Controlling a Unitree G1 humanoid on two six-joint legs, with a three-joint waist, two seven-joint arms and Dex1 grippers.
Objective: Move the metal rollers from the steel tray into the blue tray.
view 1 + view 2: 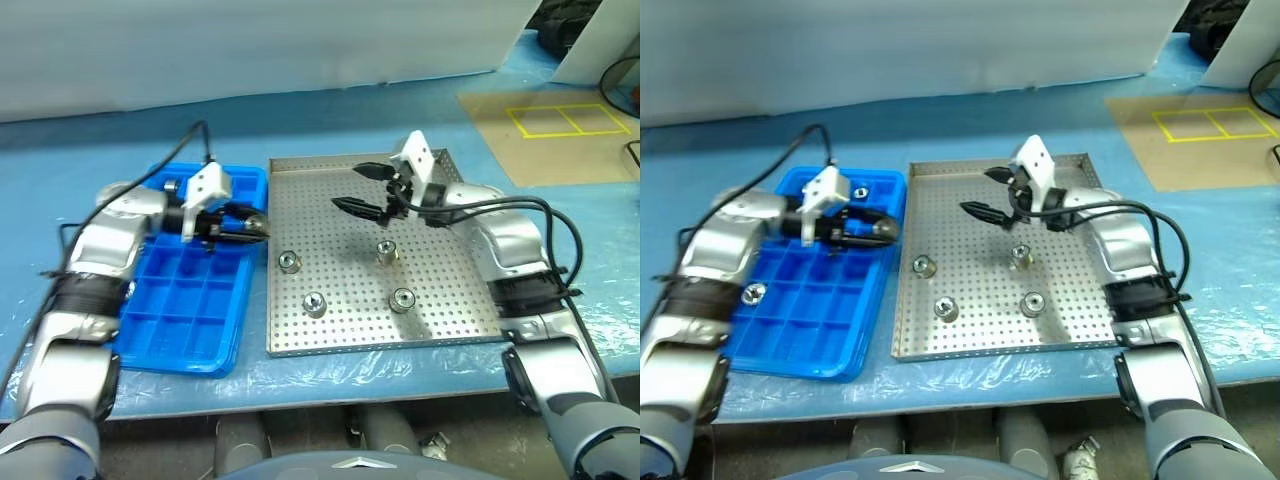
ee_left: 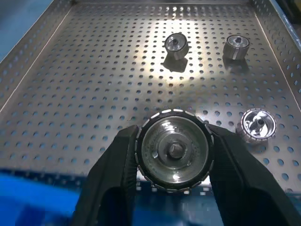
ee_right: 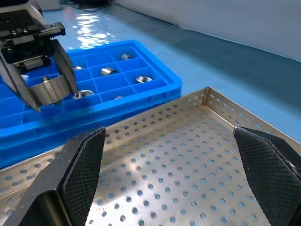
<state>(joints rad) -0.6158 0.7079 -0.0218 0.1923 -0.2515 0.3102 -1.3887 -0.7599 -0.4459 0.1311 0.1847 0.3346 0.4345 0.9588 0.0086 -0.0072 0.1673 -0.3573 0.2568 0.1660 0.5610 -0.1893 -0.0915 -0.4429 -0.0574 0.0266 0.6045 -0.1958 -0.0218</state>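
**A:** How will these metal rollers handle for you?

**B:** Judge them small, rigid and dense for their size, with polished sides that could slip. Your left hand (image 2: 173,155) is closed on one metal roller (image 2: 174,149), a finger on each side of its ribbed rim, and that rim looks like the surest place to grip. Four more rollers (image 1: 315,304) stand well apart on the steel tray (image 1: 300,170), and you can take each the same way, across the round body.

**A:** Where are my arms?

**B:** Your left arm reaches in from the side, its hand roughly level and pointing toward the steel tray, holding the roller above the blue tray (image 1: 215,355) near the edge that faces the steel tray. Several rollers already sit in the blue tray's compartments. Your right hand (image 1: 368,189) hangs over the far part of the steel tray, fingers spread wide with nothing between them, angled toward the blue tray.
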